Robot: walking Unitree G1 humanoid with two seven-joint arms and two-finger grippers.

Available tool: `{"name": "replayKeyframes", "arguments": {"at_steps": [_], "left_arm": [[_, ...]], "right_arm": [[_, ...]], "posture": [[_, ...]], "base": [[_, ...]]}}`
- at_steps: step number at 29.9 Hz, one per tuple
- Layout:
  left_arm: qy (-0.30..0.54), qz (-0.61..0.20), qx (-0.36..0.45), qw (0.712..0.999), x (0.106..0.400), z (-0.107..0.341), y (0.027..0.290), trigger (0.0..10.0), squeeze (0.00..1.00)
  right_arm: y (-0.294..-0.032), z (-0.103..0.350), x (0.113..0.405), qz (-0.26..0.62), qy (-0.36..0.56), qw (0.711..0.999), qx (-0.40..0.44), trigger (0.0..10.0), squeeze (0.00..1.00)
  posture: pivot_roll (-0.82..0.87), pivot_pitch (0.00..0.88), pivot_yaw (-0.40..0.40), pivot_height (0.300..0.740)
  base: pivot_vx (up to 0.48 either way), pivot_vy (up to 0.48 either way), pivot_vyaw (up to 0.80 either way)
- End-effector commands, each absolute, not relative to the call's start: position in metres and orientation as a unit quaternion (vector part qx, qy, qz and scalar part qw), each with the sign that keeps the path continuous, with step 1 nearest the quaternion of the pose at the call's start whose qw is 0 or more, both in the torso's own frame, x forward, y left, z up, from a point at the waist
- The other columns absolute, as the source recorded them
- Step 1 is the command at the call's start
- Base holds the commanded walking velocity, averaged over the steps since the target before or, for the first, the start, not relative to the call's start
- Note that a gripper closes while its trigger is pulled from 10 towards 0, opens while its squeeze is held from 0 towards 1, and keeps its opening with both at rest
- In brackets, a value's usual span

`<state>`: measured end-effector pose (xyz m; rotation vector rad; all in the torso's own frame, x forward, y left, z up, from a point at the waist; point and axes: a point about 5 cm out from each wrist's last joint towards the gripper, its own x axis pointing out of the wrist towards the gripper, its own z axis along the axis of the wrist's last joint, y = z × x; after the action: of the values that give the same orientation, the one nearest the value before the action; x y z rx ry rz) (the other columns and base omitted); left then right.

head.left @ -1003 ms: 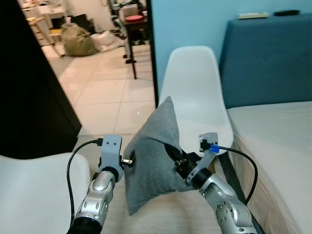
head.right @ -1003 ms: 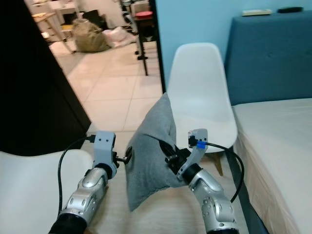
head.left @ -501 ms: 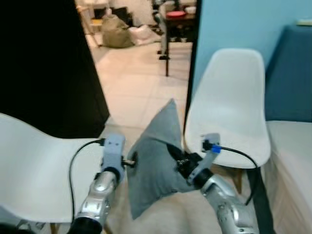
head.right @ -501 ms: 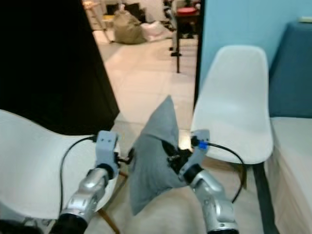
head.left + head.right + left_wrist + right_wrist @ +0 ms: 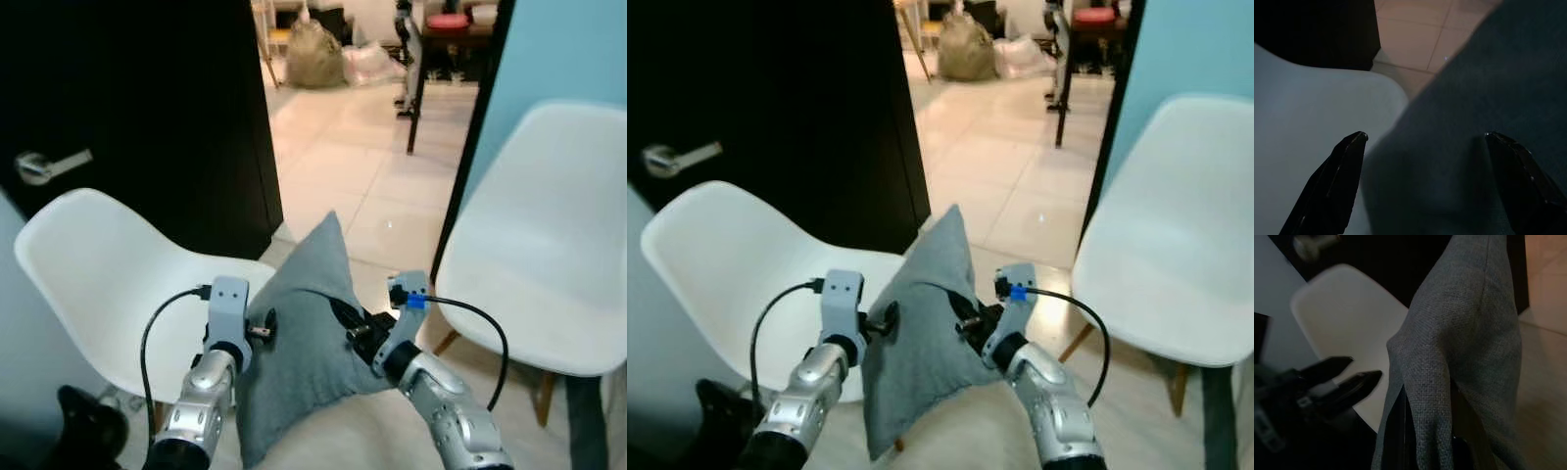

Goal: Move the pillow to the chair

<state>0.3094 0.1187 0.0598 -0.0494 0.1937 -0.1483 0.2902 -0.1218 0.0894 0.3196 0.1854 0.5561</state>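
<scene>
Pillow (image 5: 309, 348): grey fabric, held up between the two arms at centre of the head view, above the front edge of the left chair's seat. Long axis runs steeply, from a top corner pointing to about 12 o'clock down to a lower corner at about 7 o'clock.
Right gripper (image 5: 355, 325): at the pillow's 3 o'clock edge, black fingers pinched narrow on a fold of the cloth; the right wrist view shows the fabric bunched over them.
Left gripper (image 5: 1425, 171): at the pillow's 9 o'clock side. Fingers (image 5: 1334, 183) spread wide in the left wrist view, with the pillow's surface lying between them; whether they press it, cannot tell.
Left chair (image 5: 108, 284): white shell seat at 9 o'clock of the pillow, just behind the left arm.
Right chair (image 5: 539, 264): white shell seat at 3 o'clock, apart from the pillow.
Door (image 5: 137, 98): dark, with a metal handle (image 5: 44, 164), at 11 o'clock.
Floor (image 5: 362, 166): pale tiles through the doorway at 12 o'clock.
</scene>
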Motion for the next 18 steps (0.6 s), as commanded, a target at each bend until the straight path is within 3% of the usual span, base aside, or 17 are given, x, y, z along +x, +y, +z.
{"name": "replayKeyframes", "arguments": {"at_steps": [1, 6, 8, 18], "left_arm": [[0.091, -0.049, -0.029, 0.994, 0.310, 0.059, 0.125, 10.0, 0.00], [0.077, -0.024, -0.042, 0.996, 0.309, 0.062, 0.126, 10.0, 0.00], [0.070, -0.015, -0.050, 0.996, 0.307, 0.063, 0.125, 10.0, 0.00], [0.066, -0.014, -0.039, 0.997, 0.304, 0.063, 0.132, 10.0, 0.00]], "right_arm": [[-0.120, 0.101, 0.298, 0.281, 0.071, 0.946, 0.146, 10.0, 0.00], [-0.120, 0.100, 0.301, 0.303, 0.086, 0.939, 0.139, 10.0, 0.00], [-0.116, 0.103, 0.305, 0.324, 0.080, 0.933, 0.133, 10.0, 0.00], [-0.101, 0.111, 0.315, 0.333, 0.053, 0.929, 0.153, 10.0, 0.00]], "posture": [[-0.10, 0.000, -0.086, 0.740], [-0.03, 0.000, -0.176, 0.740], [0.00, 0.000, -0.184, 0.740], [0.02, 0.000, -0.121, 0.740]], "base": [[0.000, 0.000, 0.00], [0.000, 0.000, 0.00], [0.000, 0.000, 0.74], [0.000, 0.000, 0.77]]}}
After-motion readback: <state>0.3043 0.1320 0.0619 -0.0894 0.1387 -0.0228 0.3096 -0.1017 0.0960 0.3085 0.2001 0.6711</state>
